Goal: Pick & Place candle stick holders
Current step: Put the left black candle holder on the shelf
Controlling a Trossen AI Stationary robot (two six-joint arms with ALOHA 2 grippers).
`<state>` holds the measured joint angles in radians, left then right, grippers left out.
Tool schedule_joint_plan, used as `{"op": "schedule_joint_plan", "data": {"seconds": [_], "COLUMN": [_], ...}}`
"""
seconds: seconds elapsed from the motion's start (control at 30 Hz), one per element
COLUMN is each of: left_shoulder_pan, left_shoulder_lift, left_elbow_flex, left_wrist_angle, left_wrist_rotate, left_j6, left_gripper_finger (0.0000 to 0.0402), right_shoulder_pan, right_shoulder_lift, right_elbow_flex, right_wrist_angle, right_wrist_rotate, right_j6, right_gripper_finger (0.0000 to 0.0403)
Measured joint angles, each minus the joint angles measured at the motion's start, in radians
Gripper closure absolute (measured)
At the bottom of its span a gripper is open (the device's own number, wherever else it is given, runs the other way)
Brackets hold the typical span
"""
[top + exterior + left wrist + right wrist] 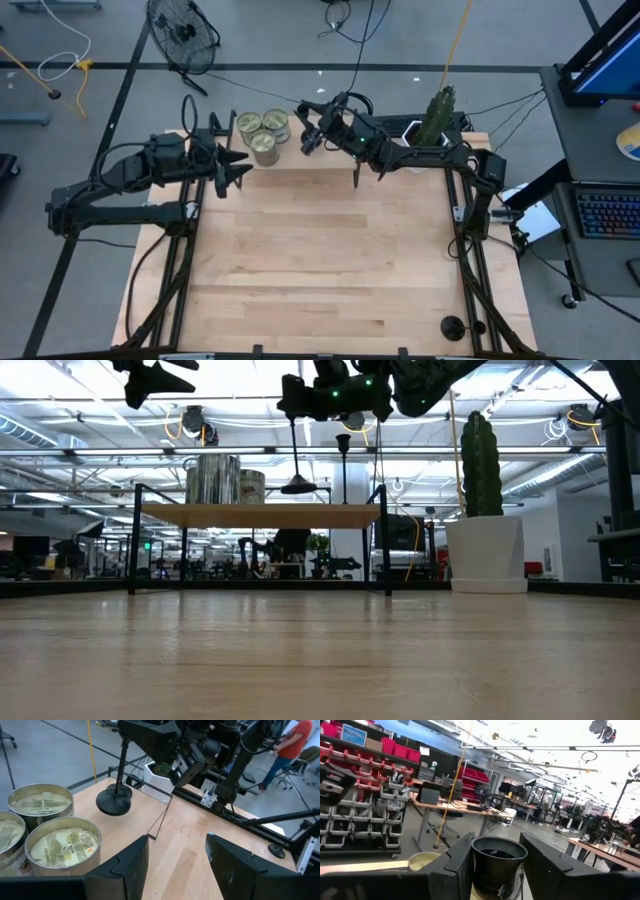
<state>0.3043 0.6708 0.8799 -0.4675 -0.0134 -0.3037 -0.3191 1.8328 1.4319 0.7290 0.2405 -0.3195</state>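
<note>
My right gripper (308, 132) is shut on a black candlestick (296, 460) above the raised wooden shelf (260, 515) at the table's far side. It also shows in the left wrist view (119, 775), next to three open tins (262, 135). A second candlestick (343, 465) stands upright on the shelf. A third (453, 325) stands on its round base at the table's near right corner. My left gripper (236, 166) is open and empty, just left of the tins. My right gripper pinches the candlestick's cup top (499, 857) between its two fingers. The fingers lie about level and come from the table's right. The candlestick hangs upright below them, its stem down and its round base (299, 487) clear of the shelf top.
A cactus in a white pot (483, 530) stands at the shelf's right end. The shelf's thin black legs (385, 540) stand on the table. The table's near half is bare wood (320, 270). A person (292, 745) walks in the room beyond.
</note>
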Motion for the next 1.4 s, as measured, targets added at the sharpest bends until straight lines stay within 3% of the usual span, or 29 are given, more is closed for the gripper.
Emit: {"op": "schedule_joint_plan", "data": {"seconds": [0.43,1.0,1.4], "left_shoulder_pan": [0.011,0.011,0.011], "left_shoulder_lift": [0.000,0.000,0.000], "left_elbow_flex": [0.000,0.000,0.000], "left_wrist_angle": [0.000,-0.002,-0.006], "left_wrist_rotate": [0.041,0.057,0.057], "left_j6": [0.019,0.022,0.017], "left_gripper_finger": [0.0197,0.0197,0.0197], "right_shoulder_pan": [0.008,0.037,0.066], "right_shoulder_lift": [0.000,0.001,-0.027], "right_elbow_flex": [0.000,-0.002,-0.003], "right_wrist_angle": [-0.093,-0.103,-0.232], "right_wrist_rotate": [-0.020,-0.008,0.001], "right_j6": [0.045,-0.029,-0.064], "right_gripper_finger": [0.0269,0.0268,0.0268]}}
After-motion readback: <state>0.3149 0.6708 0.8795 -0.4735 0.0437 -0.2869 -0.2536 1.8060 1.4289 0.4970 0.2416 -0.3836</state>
